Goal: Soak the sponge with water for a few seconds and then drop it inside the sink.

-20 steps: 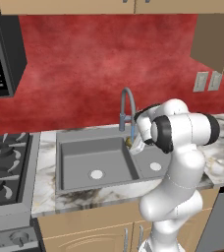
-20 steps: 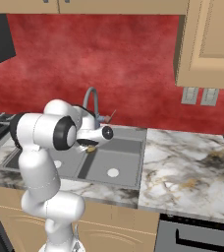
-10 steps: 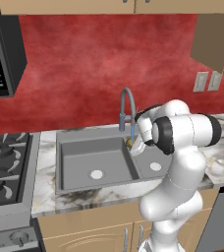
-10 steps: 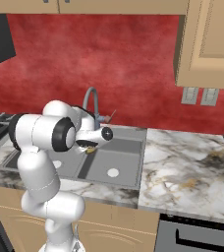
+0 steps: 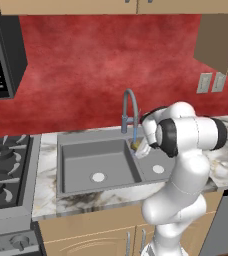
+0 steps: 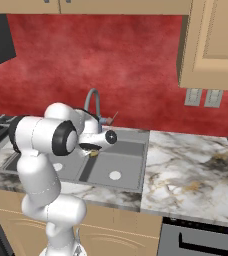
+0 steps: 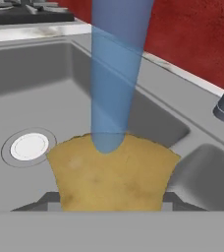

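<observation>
sponge held under running water above kitchen sink

a white robot arm's gripper (image 5: 140,146) clamps the yellow-tan sponge (image 7: 113,173) over the grey double-basin sink (image 5: 81,167), its jaws closed on the block from either side. in the hand view the sponge sits nearest, right in front of the gripper between the finger tips, its far edge fanning out wider than the part that is held. the water (image 7: 115,74), a pale blue stream, comes down from above and lands on the sponge's upper far edge, touching it near the middle.

just beyond the sponge, to its left in the hand view, a pale round drain (image 7: 29,146) lies in the floor of one basin, with the grey ridge of the sink's centre divider running to the right of the sponge. in the left base view the sponge (image 5: 136,144) shows as a small tan patch at the gripper, above the divider and just below the spout of the arched grey faucet (image 5: 129,107), the thin stream (image 5: 135,133) joining the two. in the right base view the gripper (image 6: 93,150) hangs over the sink (image 6: 128,162) with the sponge (image 6: 92,152) tucked beneath it.

farther off, the marble counter (image 6: 186,172) frames the sink, a stovetop (image 5: 1,170) lies to the left, and the red wall (image 5: 96,65) rises behind.
</observation>
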